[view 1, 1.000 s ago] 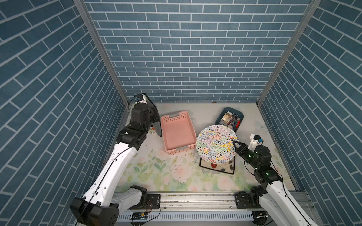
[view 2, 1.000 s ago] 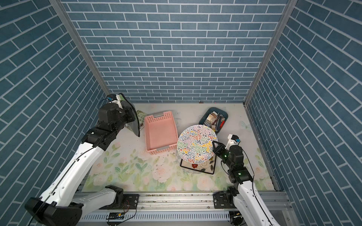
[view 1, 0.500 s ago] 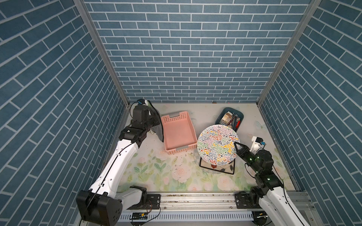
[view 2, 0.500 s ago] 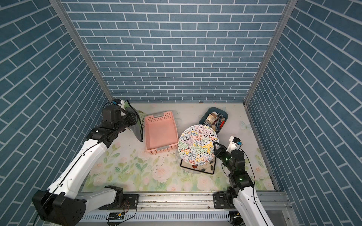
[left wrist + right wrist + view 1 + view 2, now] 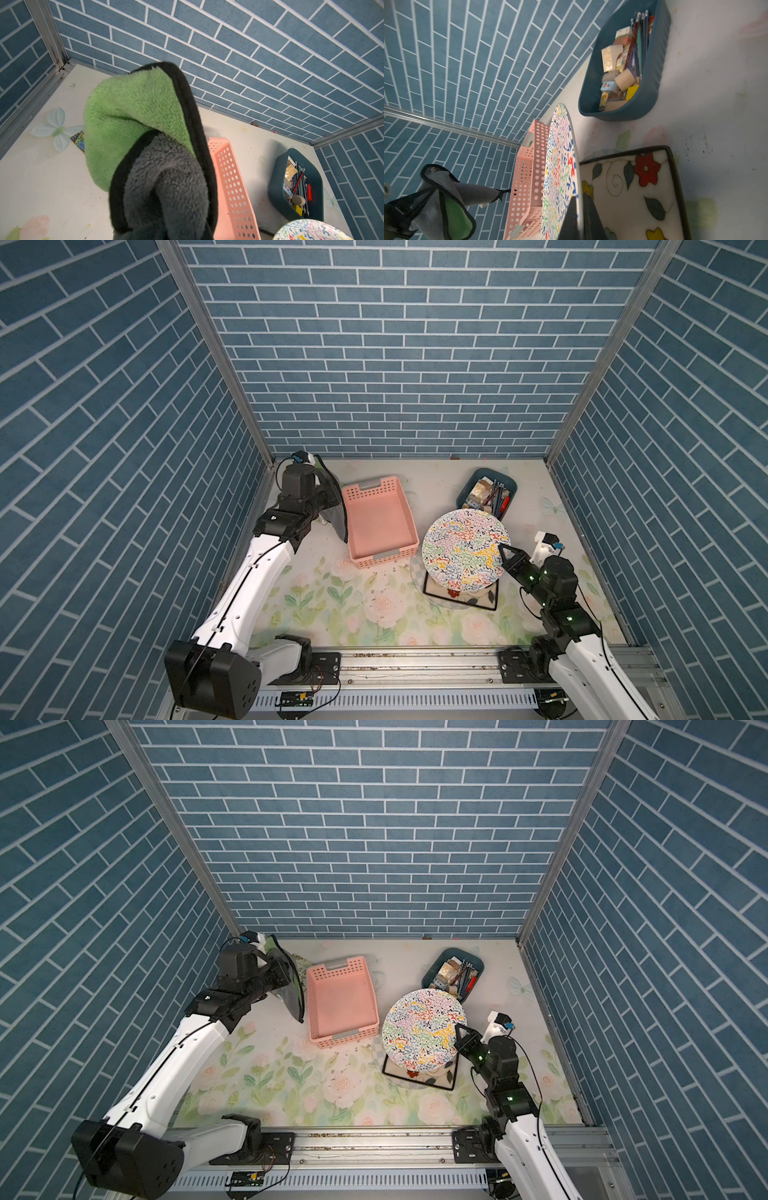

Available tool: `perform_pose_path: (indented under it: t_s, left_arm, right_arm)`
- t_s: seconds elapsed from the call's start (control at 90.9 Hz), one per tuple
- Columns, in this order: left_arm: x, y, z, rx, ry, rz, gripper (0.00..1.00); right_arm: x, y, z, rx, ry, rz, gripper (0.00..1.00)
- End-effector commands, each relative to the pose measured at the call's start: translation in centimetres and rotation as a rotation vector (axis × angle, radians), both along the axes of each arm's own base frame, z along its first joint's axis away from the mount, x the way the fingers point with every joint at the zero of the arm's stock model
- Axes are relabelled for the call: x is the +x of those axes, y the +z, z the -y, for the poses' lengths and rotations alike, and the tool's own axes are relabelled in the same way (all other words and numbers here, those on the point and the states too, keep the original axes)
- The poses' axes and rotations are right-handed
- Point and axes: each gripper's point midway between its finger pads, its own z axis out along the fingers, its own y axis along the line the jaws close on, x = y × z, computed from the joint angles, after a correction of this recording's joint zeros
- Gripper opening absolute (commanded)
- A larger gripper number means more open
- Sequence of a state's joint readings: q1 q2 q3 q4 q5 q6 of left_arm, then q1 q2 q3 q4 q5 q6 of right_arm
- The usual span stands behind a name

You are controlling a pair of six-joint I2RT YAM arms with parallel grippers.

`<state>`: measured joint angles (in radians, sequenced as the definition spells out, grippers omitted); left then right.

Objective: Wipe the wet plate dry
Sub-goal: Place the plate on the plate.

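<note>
While the right claw (image 5: 501, 549) is pinching the colourful plate (image 5: 459, 556) by its edge over the flower dish (image 5: 457, 596), the left claw (image 5: 286, 974) is gripping the green cloth (image 5: 133, 116) beside the pink basket (image 5: 380, 526)

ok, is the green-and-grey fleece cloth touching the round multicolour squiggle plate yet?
No: in a top view the cloth hangs from the left gripper, with the pink plastic basket between it and the plate.

We find the plate (image 5: 465, 551) round, white and covered in multicoloured squiggles, held aloft and tilted, patterned face uppermost in both top views. The cloth (image 5: 337, 510) (green one side, grey the other, black-edged) hangs bunched, well apart from it.
</note>
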<state>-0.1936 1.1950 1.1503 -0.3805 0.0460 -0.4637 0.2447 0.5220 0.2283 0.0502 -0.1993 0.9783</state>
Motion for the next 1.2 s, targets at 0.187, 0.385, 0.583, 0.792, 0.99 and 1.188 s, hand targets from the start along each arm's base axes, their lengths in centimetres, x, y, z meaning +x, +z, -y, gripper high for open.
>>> perform_pose_path:
  t_s: [0.187,0.385,0.583,0.792,0.99,1.188]
  left_arm:
    - [0.0,1.2,0.7,-0.044,-0.04,0.049,0.0]
    - [0.1,1.1,0.5,-0.032,-0.033,0.039,0.0]
    - [0.3,1.4,-0.3,-0.008,-0.006,0.042,0.0]
    - [0.9,2.5,-0.7,0.014,0.003,0.053,0.0]
    - [2.4,3.5,-2.3,0.089,0.061,0.045,0.0]
    - [7.6,1.6,-6.0,0.192,0.151,-0.077,0.01]
  right_arm:
    - [-1.1,-4.9,-0.4,-0.025,0.046,-0.052,0.0]
    - [-2.4,-8.5,1.2,-0.139,0.007,-0.162,0.05]
    - [-2.8,-10.1,2.5,-0.287,0.006,-0.207,0.26]
    - [-1.1,-6.4,3.5,-0.36,-0.051,-0.138,0.63]
    - [1.2,0.1,5.9,-0.41,-0.213,-0.034,0.89]
    - [3.8,5.0,4.8,-0.377,-0.208,0.095,0.88]
